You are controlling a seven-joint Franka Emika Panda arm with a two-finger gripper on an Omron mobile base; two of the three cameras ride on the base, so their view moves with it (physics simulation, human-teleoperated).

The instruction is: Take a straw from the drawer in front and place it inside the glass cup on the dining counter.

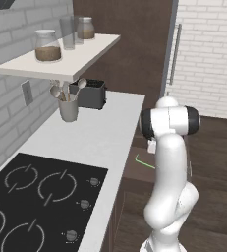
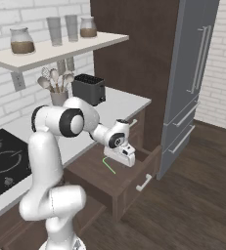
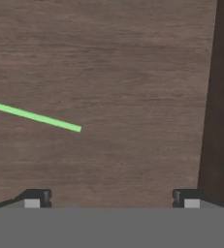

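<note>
Spread gripper low inside the open drawer, with the straw lying just beside it and not held.

The gripper [image 3: 111,197] has its two dark fingertips [image 3: 36,196] standing wide apart with bare drawer floor between them; in the right base view the gripper [image 2: 125,157] points down into the drawer [image 2: 129,183], which is pulled out from the brown cabinets. The green straw [image 3: 36,116] lies flat on the drawer floor, its end stopping ahead of the left fingertip and clear of both. The right base view shows the straw [image 2: 108,165] just left of the hand, with its bent end. In the left base view the arm hides the hand, and the straw [image 1: 144,162] shows left of it. Beyond, on the white counter [image 1: 100,133], stand a toaster [image 2: 89,89] and a utensil holder [image 1: 68,108].
</note>
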